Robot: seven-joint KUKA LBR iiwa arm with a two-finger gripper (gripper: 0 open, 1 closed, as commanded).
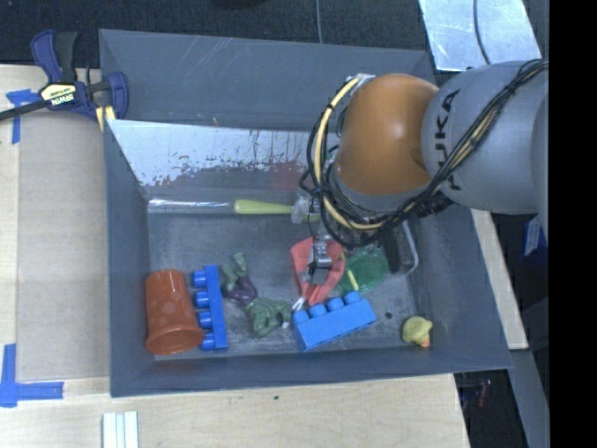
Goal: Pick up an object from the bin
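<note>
The end effector (320, 261) is hanging low in the bin (126, 278), directly over a red plastic piece (300, 258) lying between a green lump (367, 269) and a blue building brick (334, 323); I am unable to tell whether it is spread or pinching, so nothing is showing as lifted yet.

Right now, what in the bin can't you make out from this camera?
Camera view:
The hand: mostly under the orange wrist cover; whether it holds anything is unclear.
The red thing: partly behind the hand, shape unclear.
The green thing: upper part hidden by the arm.
The small green and purple pieces: too small to identify.
</note>
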